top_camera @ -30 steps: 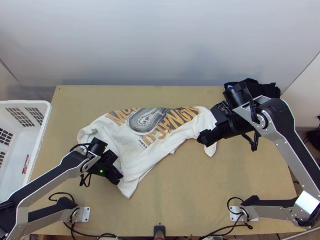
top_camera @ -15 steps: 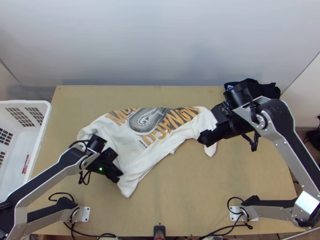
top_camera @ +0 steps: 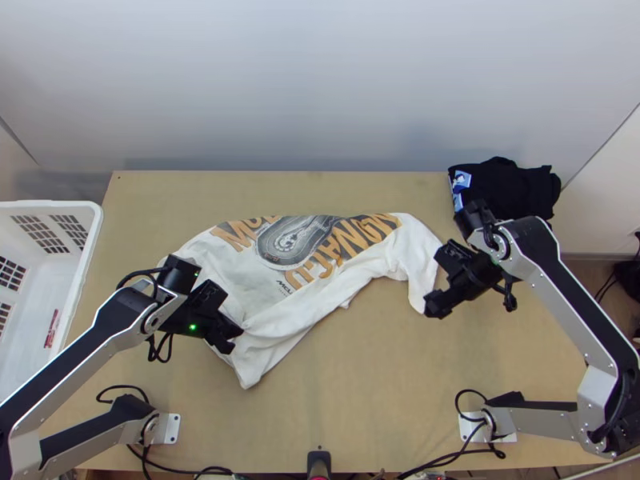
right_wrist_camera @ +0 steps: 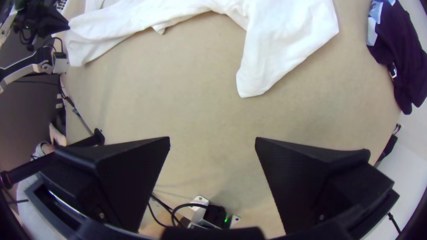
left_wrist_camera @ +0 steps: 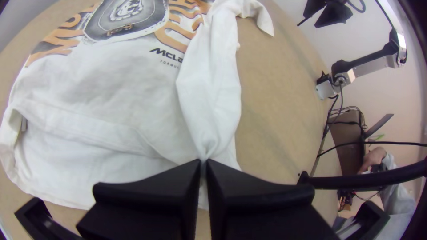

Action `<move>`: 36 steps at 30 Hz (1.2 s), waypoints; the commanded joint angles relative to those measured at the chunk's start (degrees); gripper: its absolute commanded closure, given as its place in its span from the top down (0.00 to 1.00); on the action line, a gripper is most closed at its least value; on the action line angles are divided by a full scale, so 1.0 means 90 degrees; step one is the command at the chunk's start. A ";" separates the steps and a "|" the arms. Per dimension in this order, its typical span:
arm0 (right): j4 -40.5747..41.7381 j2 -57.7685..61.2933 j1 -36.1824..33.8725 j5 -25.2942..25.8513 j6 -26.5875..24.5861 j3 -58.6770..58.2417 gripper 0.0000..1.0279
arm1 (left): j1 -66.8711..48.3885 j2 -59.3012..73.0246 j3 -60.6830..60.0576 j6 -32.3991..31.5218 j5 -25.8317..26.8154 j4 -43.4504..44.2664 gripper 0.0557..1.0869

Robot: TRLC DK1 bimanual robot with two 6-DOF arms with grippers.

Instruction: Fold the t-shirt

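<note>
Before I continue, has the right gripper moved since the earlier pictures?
Yes: in the top view, the right gripper has moved nearer to its white base plate.

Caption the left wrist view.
Left gripper shut on gathered fabric of the white t-shirt, orange-and-grey print partly showing.

A white plastic basket (top_camera: 90,240) with grid openings in its walls stands at the left side of the light wooden desk (top_camera: 384,392). At the far right corner there lies a bunched black cloth (top_camera: 512,188), which has a blue and white patch (top_camera: 460,180). Behind the desk rises a plain pale grey wall (top_camera: 320,88).
</note>
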 commanded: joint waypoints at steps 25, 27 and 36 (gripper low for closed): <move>0.2108 0.1953 -0.0704 0.0130 -0.0250 -0.0808 0.87 | -0.0242 0.0034 0.0244 -0.0367 -0.0171 0.0276 0.13; 0.2137 0.1983 -0.0616 0.0081 -0.0181 -0.0847 0.87 | -0.0242 0.0054 0.0254 -0.0347 -0.0171 0.0305 0.13; 0.2449 0.2227 -0.0411 0.0072 0.0092 -0.0778 0.86 | -0.0281 0.0396 0.0381 -0.0406 -0.0269 0.0578 0.13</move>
